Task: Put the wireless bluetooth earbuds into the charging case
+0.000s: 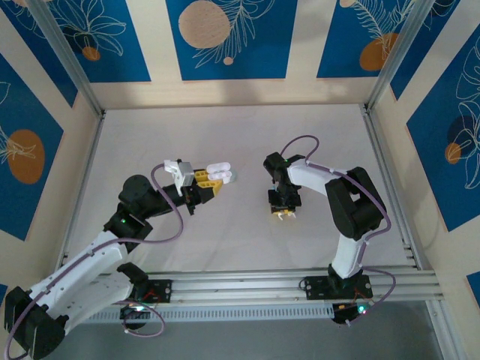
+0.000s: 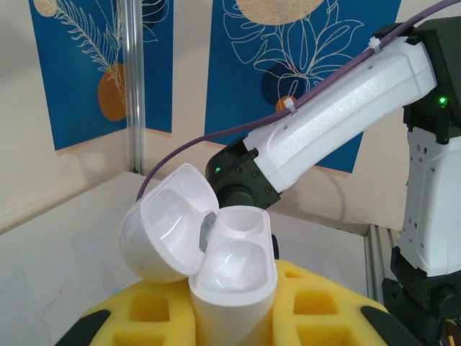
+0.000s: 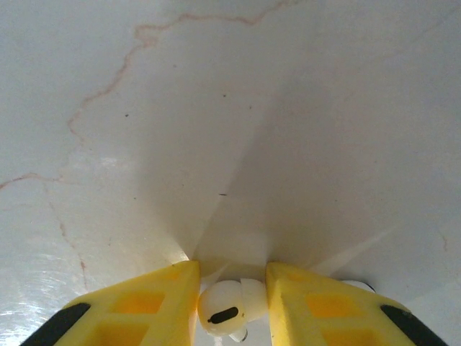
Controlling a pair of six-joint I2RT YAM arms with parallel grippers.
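Observation:
The white charging case [image 2: 234,277] stands upright between the yellow foam fingers [image 2: 155,306] of my left gripper [image 2: 234,306], which is shut on it. Its lid [image 2: 162,223] hangs open to the left and both wells look empty. In the top view the case [image 1: 220,174] is held above the table left of centre by the left gripper [image 1: 204,184]. My right gripper [image 1: 283,215] points down at the table. A white earbud [image 3: 227,306] with a black oval mark sits between its yellow fingers [image 3: 144,306], touching both, at the right gripper [image 3: 232,292].
A small white object [image 3: 355,285] peeks out behind the right finger on the pale marbled table [image 3: 216,108]. The right arm [image 2: 338,108] reaches across behind the case. Metal frame posts [image 1: 71,56] and a rail [image 1: 262,285] border the table.

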